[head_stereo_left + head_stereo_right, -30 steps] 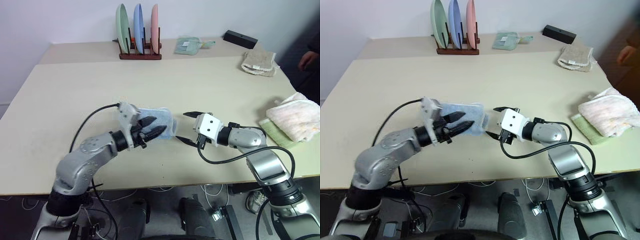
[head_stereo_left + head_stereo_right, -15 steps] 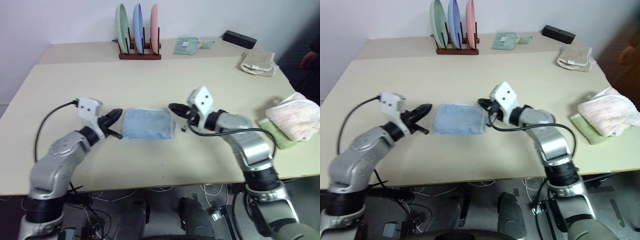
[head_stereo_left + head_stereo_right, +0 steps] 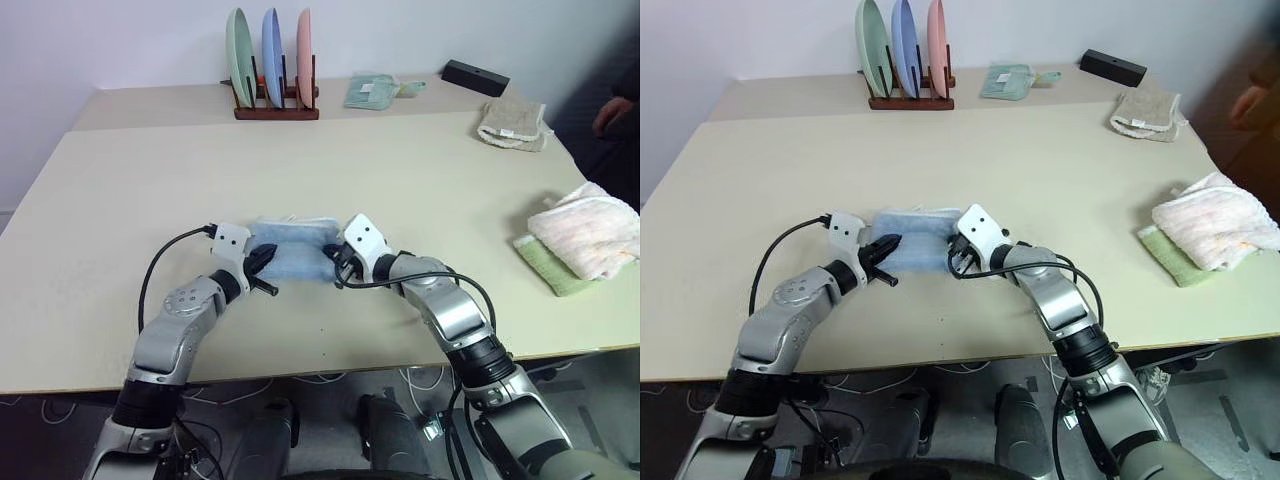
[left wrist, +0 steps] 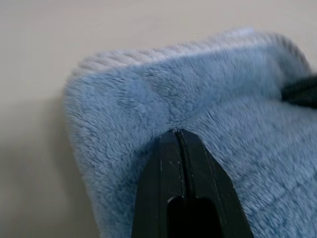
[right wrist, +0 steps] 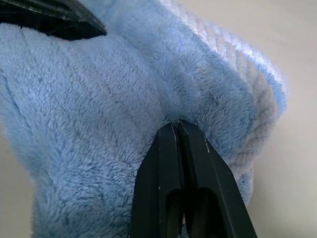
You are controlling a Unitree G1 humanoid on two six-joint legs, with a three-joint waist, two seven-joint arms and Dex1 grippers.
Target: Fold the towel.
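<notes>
The towel (image 3: 292, 249) lies on the desk (image 3: 400, 180) as a small, thick blue bundle, already folded over at least once, and it sits directly between the two grippers. The left gripper (image 3: 262, 256) has its fingers pressed together with their tips pushed into the towel's pile at one end, and the right gripper (image 3: 337, 262) does the same at the other end; whether either pinches cloth I cannot tell. Judging by the compact shape, the folding looks nearly finished, with perhaps a last fold or tidying left.
</notes>
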